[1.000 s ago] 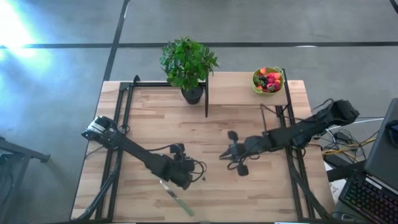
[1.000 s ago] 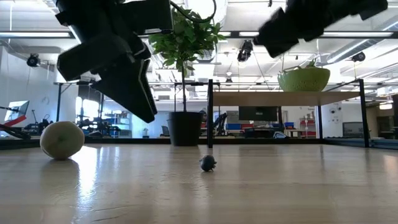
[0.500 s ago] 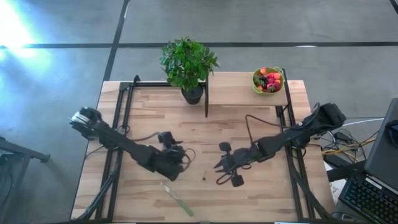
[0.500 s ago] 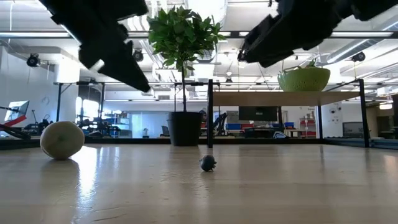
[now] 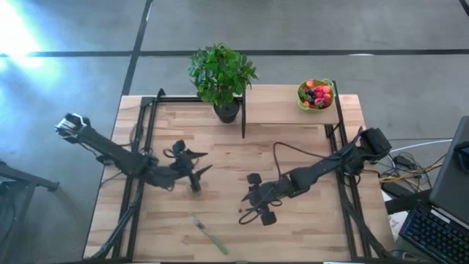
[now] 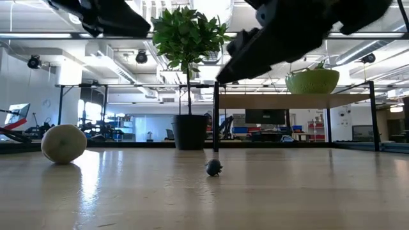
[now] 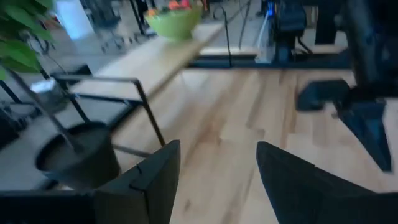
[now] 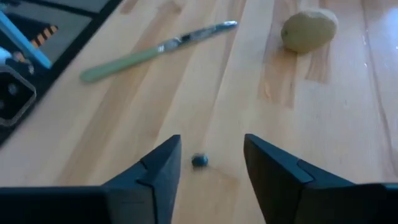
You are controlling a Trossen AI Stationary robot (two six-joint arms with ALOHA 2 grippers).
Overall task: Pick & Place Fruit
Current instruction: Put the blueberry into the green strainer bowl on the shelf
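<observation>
Daylight flared white at the floor's point(image 5: 44, 88) far-left corner from above. My table point(image 6: 255, 198) gleamed with glare in the low view, and my left wrist view was smeared with blur.

Potted plant point(image 5: 222, 77), bowl point(image 5: 315, 105), knife point(image 5: 208, 234).

A single tiny dark berry point(image 8: 199, 160) lies loose on the bare wood of the desk point(image 5: 293, 235), near its front middle; from the low camera it shows as a small round bluish ball point(image 6: 213, 168) resting on the boards. Well apart from it sits a larger dull-green, kiwi-like ball point(image 6: 63, 144), roundish and matte. The remaining red, orange and dark fruits point(image 5: 316, 94) are heaped together at the desk's far right corner.
</observation>
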